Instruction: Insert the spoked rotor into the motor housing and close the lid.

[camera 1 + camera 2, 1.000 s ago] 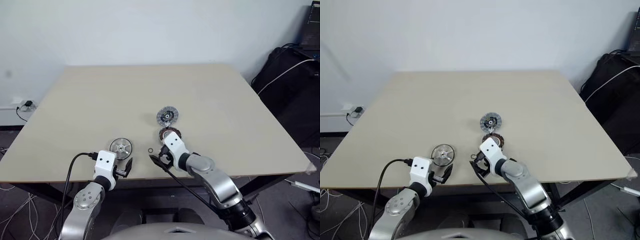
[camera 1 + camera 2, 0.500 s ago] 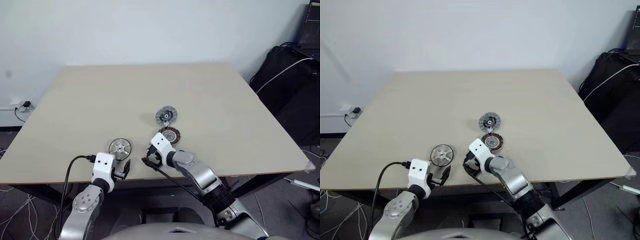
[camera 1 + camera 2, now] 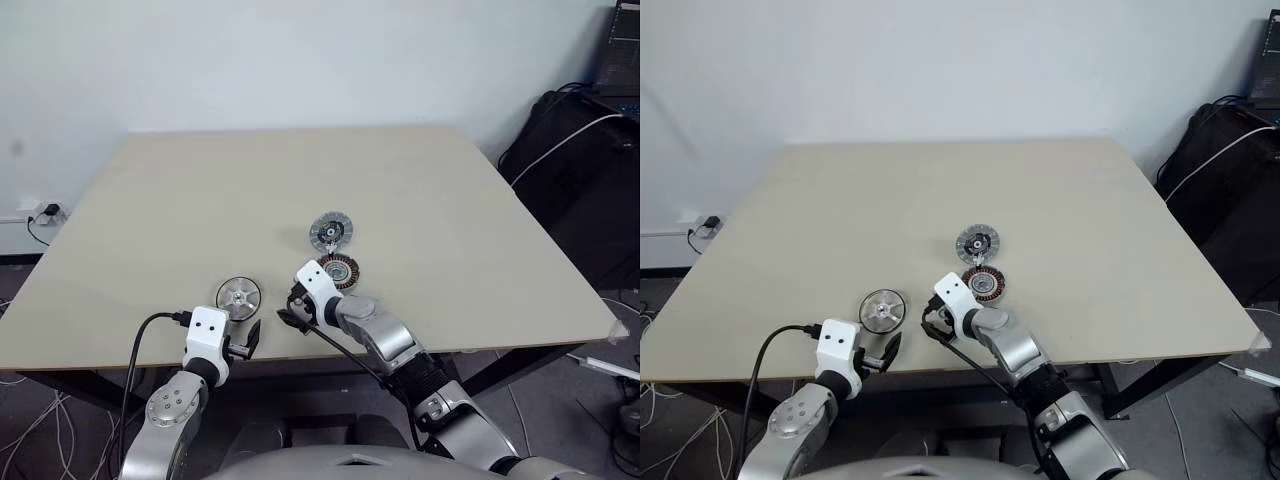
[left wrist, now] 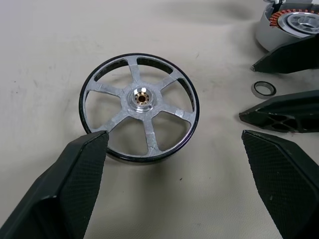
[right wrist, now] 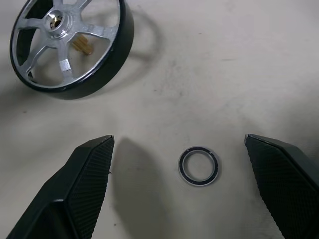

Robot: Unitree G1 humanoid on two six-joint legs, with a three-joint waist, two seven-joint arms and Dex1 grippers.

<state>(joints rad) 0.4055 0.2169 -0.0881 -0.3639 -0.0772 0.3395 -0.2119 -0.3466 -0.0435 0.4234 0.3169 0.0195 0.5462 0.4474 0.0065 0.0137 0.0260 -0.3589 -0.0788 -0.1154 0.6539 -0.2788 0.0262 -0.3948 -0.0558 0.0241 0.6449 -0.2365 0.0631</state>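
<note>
On a beige table [image 3: 150, 220], the left gripper [image 3: 243, 340] is hanging wide open just in front of the spoked rotor, a silver wheel with a dark rim. The right gripper [image 3: 289, 308], also spread open, is hovering over a tiny dark ring [image 5: 199, 166] beside the copper-wound motor housing [image 3: 339, 269]. The lid is lying just beyond the housing.

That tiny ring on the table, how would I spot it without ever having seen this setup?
Start at the near edge of the beige table. Between the six-armed silver wheel and the copper-wound motor housing lies the small ring, flat between the right gripper's open fingers. It is far smaller than either, just a thin silver hoop.
</note>
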